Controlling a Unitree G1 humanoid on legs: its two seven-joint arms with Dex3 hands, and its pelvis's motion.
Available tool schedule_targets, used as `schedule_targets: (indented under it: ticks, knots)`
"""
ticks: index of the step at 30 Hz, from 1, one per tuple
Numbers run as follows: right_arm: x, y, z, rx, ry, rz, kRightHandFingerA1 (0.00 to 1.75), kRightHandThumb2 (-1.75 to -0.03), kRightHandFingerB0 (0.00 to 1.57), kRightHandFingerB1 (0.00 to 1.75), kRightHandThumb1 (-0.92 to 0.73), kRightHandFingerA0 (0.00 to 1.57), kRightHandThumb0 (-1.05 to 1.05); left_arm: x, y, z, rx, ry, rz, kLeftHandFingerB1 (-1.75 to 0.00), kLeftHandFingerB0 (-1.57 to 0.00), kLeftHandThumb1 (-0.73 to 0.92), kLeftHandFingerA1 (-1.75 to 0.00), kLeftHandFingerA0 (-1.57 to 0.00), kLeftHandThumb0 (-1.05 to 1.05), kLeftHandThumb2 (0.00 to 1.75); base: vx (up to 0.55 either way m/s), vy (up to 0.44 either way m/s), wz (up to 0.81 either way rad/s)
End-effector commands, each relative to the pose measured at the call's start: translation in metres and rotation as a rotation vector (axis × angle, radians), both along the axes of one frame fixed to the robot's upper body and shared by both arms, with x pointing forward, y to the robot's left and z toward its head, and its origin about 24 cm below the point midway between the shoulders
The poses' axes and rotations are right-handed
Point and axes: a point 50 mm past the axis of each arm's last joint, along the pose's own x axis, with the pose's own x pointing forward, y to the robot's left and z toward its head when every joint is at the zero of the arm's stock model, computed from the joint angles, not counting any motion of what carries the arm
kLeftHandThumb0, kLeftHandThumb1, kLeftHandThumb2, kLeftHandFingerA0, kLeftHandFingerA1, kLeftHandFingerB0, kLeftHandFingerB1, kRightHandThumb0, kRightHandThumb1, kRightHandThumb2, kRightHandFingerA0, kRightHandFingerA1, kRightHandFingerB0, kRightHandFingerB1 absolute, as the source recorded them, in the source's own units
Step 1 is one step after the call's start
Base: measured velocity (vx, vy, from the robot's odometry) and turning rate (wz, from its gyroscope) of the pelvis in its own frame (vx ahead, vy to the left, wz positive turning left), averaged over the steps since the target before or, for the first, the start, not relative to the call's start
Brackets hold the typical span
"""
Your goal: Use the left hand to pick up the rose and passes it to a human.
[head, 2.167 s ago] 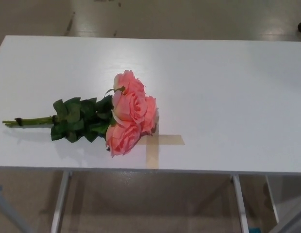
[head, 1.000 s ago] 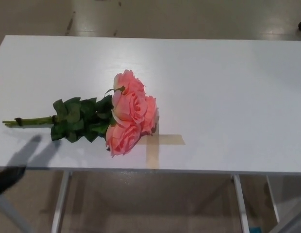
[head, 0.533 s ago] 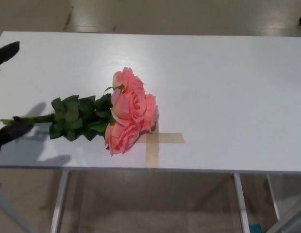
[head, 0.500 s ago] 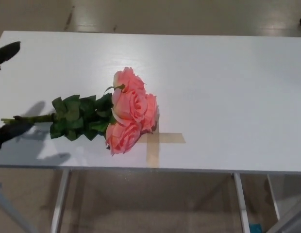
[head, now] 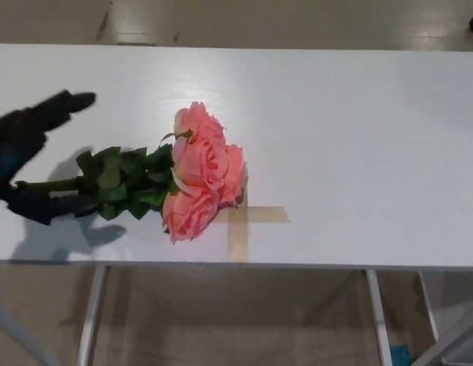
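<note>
With its fingers (head: 65, 103) spread apart on either side of the green stem, the robot's left hand (head: 27, 156) reaches in at the left edge of the frame, holding nothing. The rose (head: 194, 171), a pink bunch, lies left of centre on the white table (head: 358, 137), blooms touching a tape cross (head: 248, 225).

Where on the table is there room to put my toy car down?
The white table is bare across its right half, right of the tape cross, and along the far edge behind the roses. The left side is crowded: the left hand, fingers apart, is at the stems.
</note>
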Motion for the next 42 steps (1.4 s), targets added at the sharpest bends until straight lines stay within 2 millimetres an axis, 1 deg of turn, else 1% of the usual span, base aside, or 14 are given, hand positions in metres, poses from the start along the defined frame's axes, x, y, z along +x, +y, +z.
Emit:
schedule_targets:
  ticks: [1,2,5,6,13,14,15,25,26,31,33,34,38,42]
  knots:
    - [-0.001,-0.001,0.000,0.003,0.003,0.009,0.38,-0.64,0.26,0.30,-0.76,0.55,-0.61,0.010,-0.008,-0.005,0.111,0.036,0.047,-0.24,-0.08,0.40,-0.17,-0.08,-0.59,0.74,0.00,0.000,0.00]
    - [-0.001,-0.001,0.000,0.001,0.003,0.012,0.52,-0.93,0.19,0.43,-0.63,0.46,-0.65,0.012,-0.011,-0.006,0.119,0.043,0.042,-0.23,-0.08,0.40,-0.17,-0.07,-0.59,0.74,0.00,0.000,0.00]
    - [0.001,-0.002,0.001,0.005,-0.004,0.012,0.52,-0.92,0.20,0.43,-0.64,0.48,-0.67,0.018,-0.016,-0.008,0.132,0.052,0.035,-0.24,-0.07,0.39,-0.17,-0.06,-0.59,0.75,0.00,0.000,0.00]
    - [0.001,-0.002,0.001,0.008,-0.004,0.012,0.38,-0.64,0.26,0.30,-0.76,0.54,-0.61,0.018,-0.017,-0.009,0.136,0.058,0.033,-0.24,-0.06,0.39,-0.17,-0.06,-0.59,0.75,0.00,0.000,0.00]
    - [0.004,-0.001,0.001,0.015,-0.011,0.006,0.38,-0.63,0.25,0.30,-0.76,0.51,-0.61,0.027,-0.024,-0.013,0.162,0.074,0.036,-0.24,-0.06,0.38,-0.18,-0.05,-0.57,0.75,0.00,0.000,0.00]
    - [0.003,0.000,0.001,0.018,-0.009,0.005,0.50,-0.92,0.19,0.42,-0.65,0.44,-0.68,0.028,-0.025,-0.013,0.168,0.076,0.036,-0.24,-0.05,0.38,-0.19,-0.05,-0.57,0.75,0.00,0.000,0.00]
    - [0.002,0.001,0.000,0.022,-0.007,0.005,0.38,-0.64,0.26,0.30,-0.76,0.53,-0.60,0.031,-0.028,-0.016,0.177,0.077,0.037,-0.24,-0.05,0.38,-0.19,-0.05,-0.58,0.75,0.00,0.000,0.00]
    - [0.000,0.002,0.000,0.032,-0.011,0.019,0.38,-0.64,0.26,0.30,-0.76,0.54,-0.60,0.037,-0.042,-0.039,0.169,0.097,0.043,-0.23,-0.08,0.40,-0.19,-0.08,-0.61,0.75,0.00,0.000,0.00]
    - [0.001,0.003,0.000,0.036,-0.015,0.018,0.53,-0.92,0.19,0.43,-0.64,0.48,-0.66,0.040,-0.044,-0.044,0.165,0.116,0.052,-0.24,-0.08,0.40,-0.18,-0.08,-0.61,0.75,0.00,0.000,0.00]
    - [0.003,0.003,0.000,0.036,-0.017,0.019,0.53,-0.91,0.20,0.43,-0.62,0.48,-0.64,0.045,-0.048,-0.048,0.167,0.137,0.057,-0.25,-0.07,0.39,-0.18,-0.06,-0.60,0.76,0.00,0.000,0.00]
    - [0.004,0.003,0.001,0.030,-0.015,0.025,0.40,-0.64,0.25,0.30,-0.76,0.55,-0.60,0.047,-0.051,-0.049,0.170,0.149,0.057,-0.24,-0.07,0.40,-0.18,-0.07,-0.60,0.76,0.00,0.000,0.00]
    - [0.005,0.003,0.001,0.026,-0.014,0.028,0.53,-0.93,0.19,0.43,-0.63,0.47,-0.64,0.047,-0.054,-0.050,0.167,0.154,0.051,-0.22,-0.08,0.41,-0.20,-0.08,-0.62,0.76,0.00,0.000,0.00]
    - [0.005,0.003,0.001,0.024,-0.013,0.029,0.53,-0.93,0.19,0.43,-0.63,0.47,-0.64,0.047,-0.056,-0.051,0.167,0.155,0.049,-0.22,-0.08,0.41,-0.20,-0.08,-0.62,0.76,0.00,0.000,0.00]
    - [0.005,0.004,0.000,0.028,-0.011,0.030,0.39,-0.64,0.26,0.30,-0.76,0.55,-0.60,0.046,-0.065,-0.056,0.174,0.180,0.019,-0.27,-0.05,0.38,-0.34,-0.05,-0.57,0.74,0.00,0.000,0.00]
